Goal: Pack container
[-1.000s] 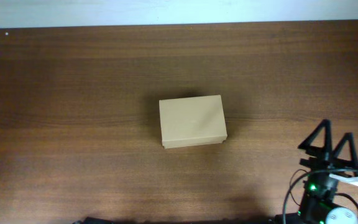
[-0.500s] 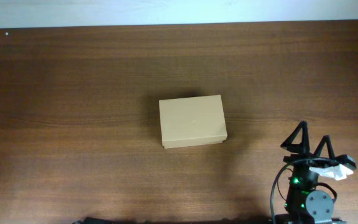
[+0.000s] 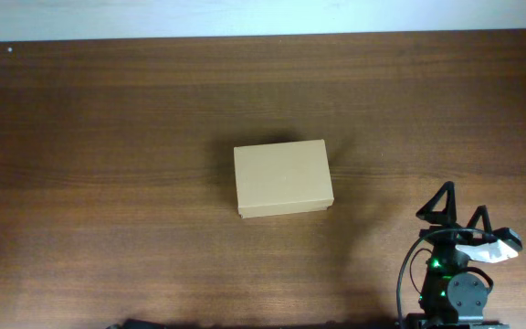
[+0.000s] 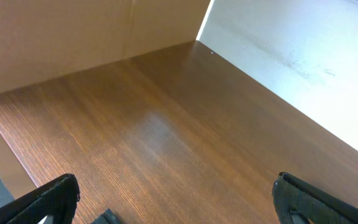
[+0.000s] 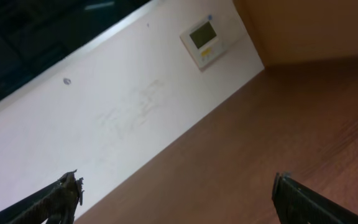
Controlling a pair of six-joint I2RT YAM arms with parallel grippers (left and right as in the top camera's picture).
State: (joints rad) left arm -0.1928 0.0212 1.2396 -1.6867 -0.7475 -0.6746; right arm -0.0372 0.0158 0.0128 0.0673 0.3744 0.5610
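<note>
The container (image 3: pixel 282 177), a small tan cardboard box with its flap lid shut, sits near the middle of the brown wooden table (image 3: pixel 108 137) in the overhead view. My right gripper (image 3: pixel 456 207) is open and empty at the front right, well apart from the box. In the right wrist view its open fingers (image 5: pixel 179 198) frame bare table and a white wall. My left gripper (image 4: pixel 176 200) is open and empty over bare wood in the left wrist view; it does not show in the overhead view. The box is out of the right wrist view, and only a sliver of it shows at the right edge of the left one.
A white wall (image 3: pixel 263 16) runs along the table's far edge. A thermostat panel (image 5: pixel 205 37) hangs on the wall in the right wrist view. Tan board panels (image 4: pixel 73 31) stand beyond the table's edge in the left wrist view.
My right arm moved left and towards the front edge between one second and half a second ago, then held nearly still. The box has not moved.
</note>
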